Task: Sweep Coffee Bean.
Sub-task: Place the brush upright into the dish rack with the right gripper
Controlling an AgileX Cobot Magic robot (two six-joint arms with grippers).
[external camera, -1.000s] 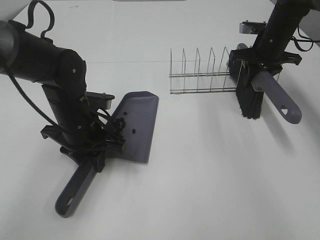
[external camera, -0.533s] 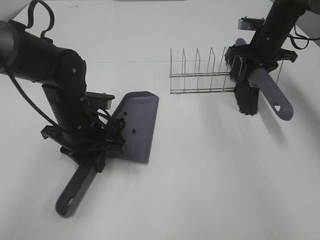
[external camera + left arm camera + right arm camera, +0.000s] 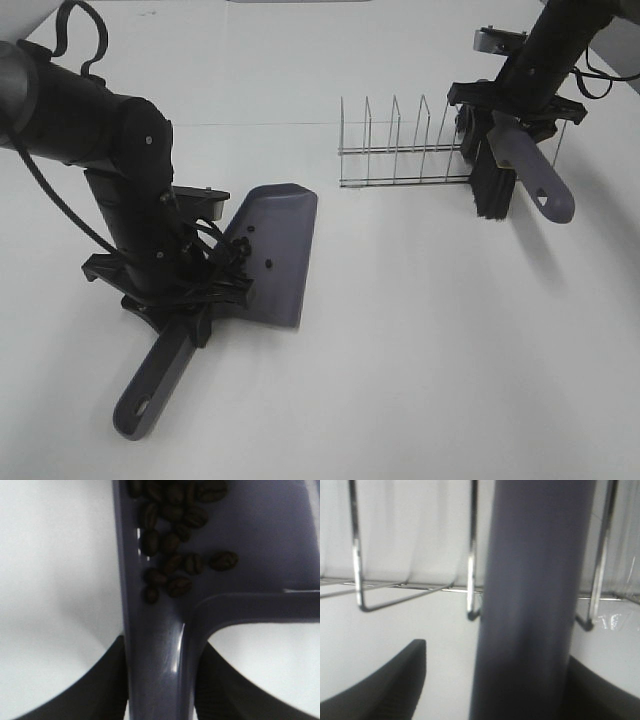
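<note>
A plain white table (image 3: pixel 400 350) carries everything. On the left of the high view the bulky black left arm (image 3: pixel 110 130) bends down over it, and the slimmer black right arm (image 3: pixel 560 40) comes in from the far right corner.

The grey-purple plastic dustpan (image 3: pixel 275 250) lies on the table in front of the left arm, its long handle pointing toward the near edge. The left gripper (image 3: pixel 185 300) is clamped tight on that handle, with a dark finger (image 3: pixel 100 690) pressed to each side of it where it meets the pan.

Farther back stands a thin silver wire rack (image 3: pixel 400 152) with upright dividers. At its right end hangs the grey-purple brush with black bristles (image 3: pixel 530 170), tilted, bristles down beside the rack. I cannot tell whether they touch the table.

The right gripper (image 3: pixel 513 120) straddles the brush handle with its jaws loosened. In the wrist view one finger (image 3: pixel 385 685) stands clear of the handle (white table shows between them), while the other sits right against it.

The small dark brown oval coffee beans (image 3: pixel 170 545) lie inside the dustpan, clustered against its side wall near the handle's root.
</note>
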